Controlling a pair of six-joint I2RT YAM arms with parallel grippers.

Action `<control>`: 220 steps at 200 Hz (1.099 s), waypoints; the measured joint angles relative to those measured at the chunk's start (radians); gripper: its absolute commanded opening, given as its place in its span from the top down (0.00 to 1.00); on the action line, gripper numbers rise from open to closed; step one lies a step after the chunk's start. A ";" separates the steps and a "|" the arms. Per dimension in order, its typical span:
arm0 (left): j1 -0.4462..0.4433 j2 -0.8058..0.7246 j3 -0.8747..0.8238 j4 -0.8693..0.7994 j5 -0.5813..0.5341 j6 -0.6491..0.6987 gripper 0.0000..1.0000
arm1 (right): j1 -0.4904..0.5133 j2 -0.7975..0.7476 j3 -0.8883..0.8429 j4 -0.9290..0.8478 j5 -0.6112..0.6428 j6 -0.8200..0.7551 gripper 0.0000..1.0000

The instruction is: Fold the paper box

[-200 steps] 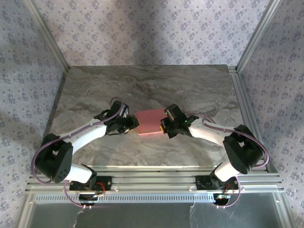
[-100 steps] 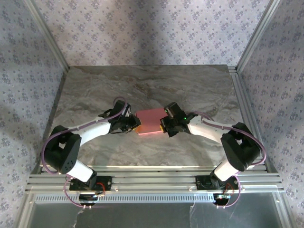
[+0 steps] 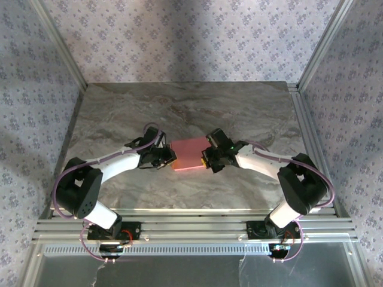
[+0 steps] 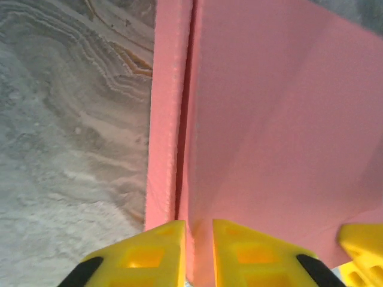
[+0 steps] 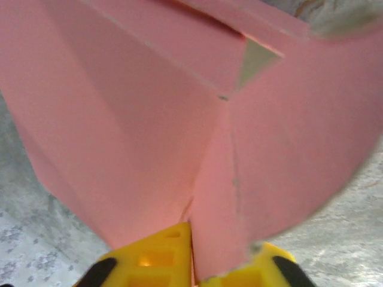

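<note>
At the left of the grey marbled desk (image 3: 119, 113), the left end effector (image 3: 169, 158) closes in on the left edge of the thin pink-red cardboard paper box (image 3: 190, 153), its yellow fingers (image 4: 149, 251) still slightly apart at an upright wall; the box lies mid-desk between both arms, partly formed, with a raised side strip and a loose end flap; at the right, the right end effector (image 3: 207, 159) grips that flap, which bows outward; the fold appears midway, its ends unclosed; the next move likely calls for one arm to brace while the other tucks the flap inward without creasing the thin card.
</note>
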 measured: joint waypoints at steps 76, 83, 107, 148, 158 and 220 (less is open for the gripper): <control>0.011 -0.063 0.137 -0.215 -0.088 0.114 0.71 | -0.033 -0.067 0.156 -0.323 0.003 -0.136 0.43; 0.016 -0.070 0.143 -0.237 -0.088 0.117 0.71 | -0.039 -0.085 0.162 -0.349 0.005 -0.149 0.44; 0.020 -0.078 0.182 -0.280 -0.076 0.118 0.70 | -0.097 -0.140 0.207 -0.430 0.028 -0.255 0.50; 0.019 -0.075 0.191 -0.288 -0.039 0.114 0.69 | -0.218 -0.098 0.261 -0.422 0.060 -0.558 0.70; 0.019 -0.068 0.191 -0.286 -0.033 0.113 0.69 | -0.222 -0.041 0.291 -0.420 0.049 -0.636 0.71; 0.002 0.056 0.181 -0.251 0.019 0.110 0.70 | -0.210 0.197 0.370 -0.443 -0.004 -0.882 0.71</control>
